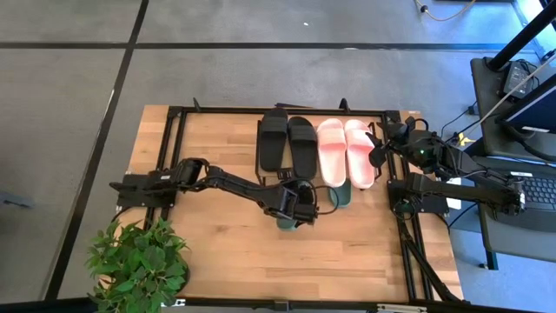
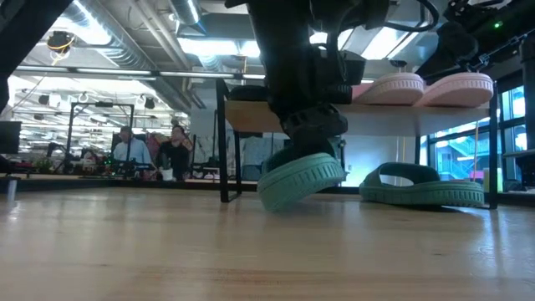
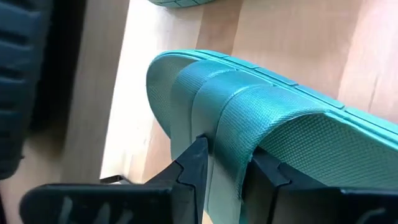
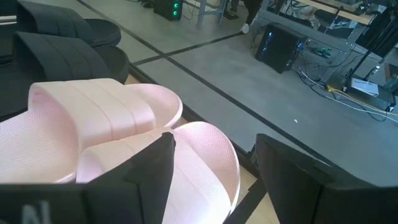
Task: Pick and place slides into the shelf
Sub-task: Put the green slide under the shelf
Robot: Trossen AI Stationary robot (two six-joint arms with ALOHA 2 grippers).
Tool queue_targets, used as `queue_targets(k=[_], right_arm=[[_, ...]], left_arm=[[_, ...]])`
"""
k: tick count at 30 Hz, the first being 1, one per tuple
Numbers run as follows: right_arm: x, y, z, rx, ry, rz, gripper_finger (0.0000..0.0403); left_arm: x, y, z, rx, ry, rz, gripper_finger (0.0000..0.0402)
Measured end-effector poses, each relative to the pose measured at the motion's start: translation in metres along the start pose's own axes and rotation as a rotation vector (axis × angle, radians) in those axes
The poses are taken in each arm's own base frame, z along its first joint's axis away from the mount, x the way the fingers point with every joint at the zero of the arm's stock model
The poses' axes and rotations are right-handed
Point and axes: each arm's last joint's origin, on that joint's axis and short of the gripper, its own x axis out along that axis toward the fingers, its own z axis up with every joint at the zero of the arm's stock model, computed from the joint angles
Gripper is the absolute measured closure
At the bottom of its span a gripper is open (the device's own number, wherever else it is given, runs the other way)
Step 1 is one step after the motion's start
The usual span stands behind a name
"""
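Two pairs already up on the shelf (image 1: 178, 139): black slides (image 1: 288, 143) beside pink slides (image 1: 346, 149). Left gripper (image 3: 225, 171) pinching the strap of a green slide (image 3: 267, 118), tilted, heel down at the table (image 2: 251, 251). Second green slide (image 2: 422, 186) flat nearby. Right gripper (image 4: 214, 168) spread open beside the pink pair.

Bright ceiling strips (image 2: 201, 46) flare white behind the left pincer (image 2: 313, 125), leaving it a dark silhouette. The bench (image 2: 167, 251) beneath blurs close up, and windows (image 2: 456, 146) glow beyond.
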Motion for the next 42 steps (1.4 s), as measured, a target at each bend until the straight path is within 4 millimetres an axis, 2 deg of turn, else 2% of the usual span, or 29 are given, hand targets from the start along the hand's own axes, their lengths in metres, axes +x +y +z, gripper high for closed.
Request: queue_targets(k=[7,16,19,22,27,32,38,42], right_arm=[[0.0,0.0,0.0,0.0,0.0,0.0,0.0178],[0.0,0.0,0.0,0.0,0.0,0.0,0.0178],[0.0,0.0,0.0,0.0,0.0,0.0,0.0178],[0.0,0.0,0.0,0.0,0.0,0.0,0.0178],[0.0,0.0,0.0,0.0,0.001,0.0,0.0178],[0.0,0.0,0.0,0.0,0.001,0.0,0.0178],[0.0,0.0,0.0,0.0,0.001,0.0,0.0178],[0.0,0.0,0.0,0.0,0.001,0.0,0.0178]], left_arm=[[0.001,0.001,0.001,-0.01,0.004,-0.021,0.0322],[0.004,0.002,0.001,-0.012,0.018,-0.054,0.0245],[0.001,0.001,0.0,0.047,0.017,-0.053,0.0231],[-0.012,0.002,-0.001,0.096,0.009,-0.06,0.0227],[-0.045,0.013,-0.007,0.107,0.02,-0.098,0.023],[-0.084,0.019,-0.012,0.093,0.023,-0.327,0.023],[-0.112,0.0,-0.021,0.193,0.026,-0.561,0.023],[-0.12,-0.025,-0.028,0.22,-0.012,-0.741,0.023]])
